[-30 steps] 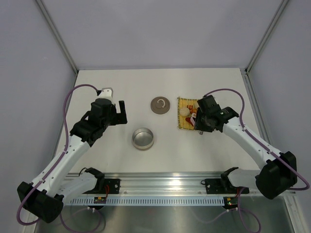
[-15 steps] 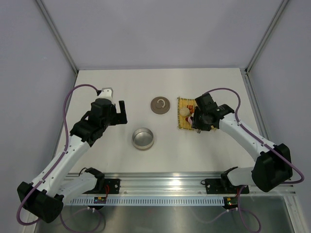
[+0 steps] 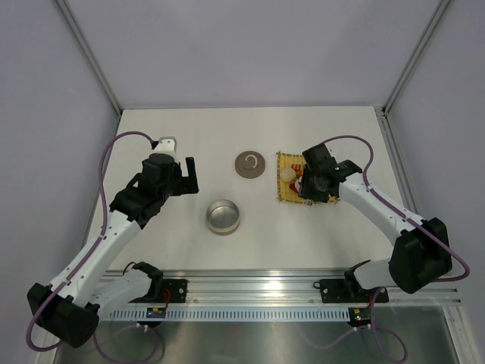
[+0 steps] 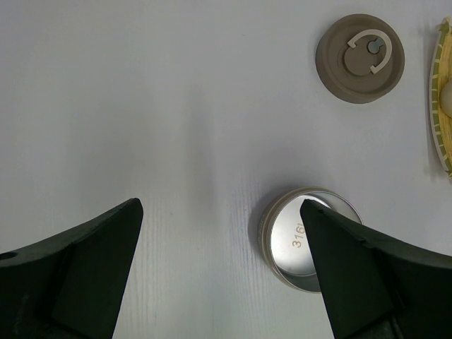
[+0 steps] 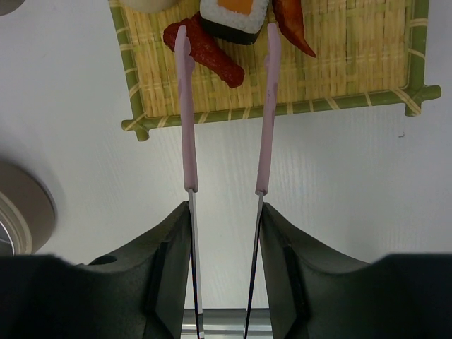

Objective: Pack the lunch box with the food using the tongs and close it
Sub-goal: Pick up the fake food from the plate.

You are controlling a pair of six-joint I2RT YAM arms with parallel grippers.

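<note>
The lunch box is an empty round silver tin standing open on the white table, also seen under my left gripper's right finger. Its grey-brown lid with a ring handle lies apart, further back. My left gripper hovers open just left of the tin. My right gripper holds the tongs, whose pink tips straddle a sushi piece. A red sausage bit lies under the left tip. A cream ball sits beside them.
The food rests on a yellow woven mat at the right of the table. Another red piece lies right of the sushi. A metal rail runs along the near edge, and enclosure walls stand on both sides and behind.
My right gripper has moved a little back and left, carrying the tongs over the mat's food. The left arm has not moved.
</note>
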